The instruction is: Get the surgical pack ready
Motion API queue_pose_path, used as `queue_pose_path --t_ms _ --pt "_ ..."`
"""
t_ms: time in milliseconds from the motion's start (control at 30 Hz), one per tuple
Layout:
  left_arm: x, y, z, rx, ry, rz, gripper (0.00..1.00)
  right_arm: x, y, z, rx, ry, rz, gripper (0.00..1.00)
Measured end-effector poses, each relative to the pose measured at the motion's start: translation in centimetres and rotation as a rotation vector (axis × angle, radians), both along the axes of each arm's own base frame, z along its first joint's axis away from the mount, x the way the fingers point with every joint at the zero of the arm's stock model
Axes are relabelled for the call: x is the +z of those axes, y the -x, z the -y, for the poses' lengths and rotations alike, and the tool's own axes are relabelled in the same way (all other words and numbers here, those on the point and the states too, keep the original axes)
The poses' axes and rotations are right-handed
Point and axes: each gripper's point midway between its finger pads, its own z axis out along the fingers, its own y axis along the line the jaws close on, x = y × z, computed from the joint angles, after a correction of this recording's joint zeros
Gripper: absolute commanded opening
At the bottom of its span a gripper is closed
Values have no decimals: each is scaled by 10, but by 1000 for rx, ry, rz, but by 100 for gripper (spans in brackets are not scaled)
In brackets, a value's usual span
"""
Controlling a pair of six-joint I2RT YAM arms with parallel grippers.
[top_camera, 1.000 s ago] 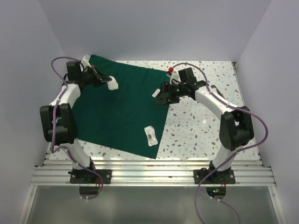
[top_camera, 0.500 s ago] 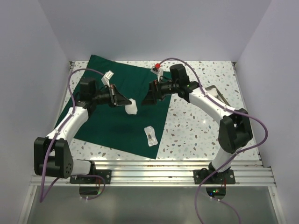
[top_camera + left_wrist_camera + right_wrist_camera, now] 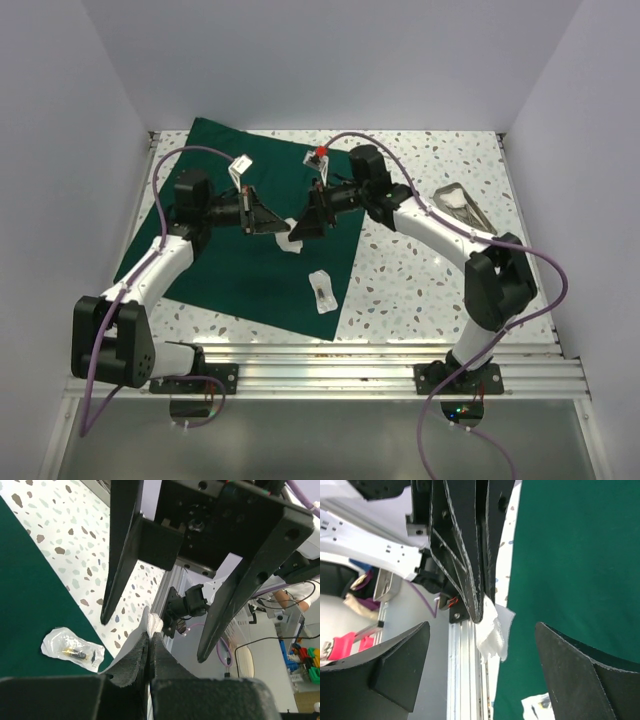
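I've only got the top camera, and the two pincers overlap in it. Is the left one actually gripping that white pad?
Observer: Yes. In the left wrist view the left pincer is shut on the pad, which pokes out past its tips.
Operator: And the right one, closed on it yet?
Observer: No. Its own wrist view shows the right pincer wide open, one finger on either side of the pad, neither touching it.
Operator: What's in the packet on the drape?
Observer: The left wrist view shows the packet is clear, with a small dark and yellowish item inside.
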Motion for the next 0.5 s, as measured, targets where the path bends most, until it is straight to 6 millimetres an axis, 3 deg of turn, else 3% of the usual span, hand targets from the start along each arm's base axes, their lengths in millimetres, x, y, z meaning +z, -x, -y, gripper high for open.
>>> queue_pose_path --t_ms 233,300,367,500 --pt "3 1 1 -14 10 14 0 -12 18 -4 43 6 -66 66" --pt "4 2 1 -15 13 9 0 -13 18 -4 43 8 -68 46" --pt "5 2 1 -15 14 10 0 -14 18 -4 39 12 -83 36" --pt "5 1 2 -17 17 7 4 -21 16 -6 34 21 -113 5"
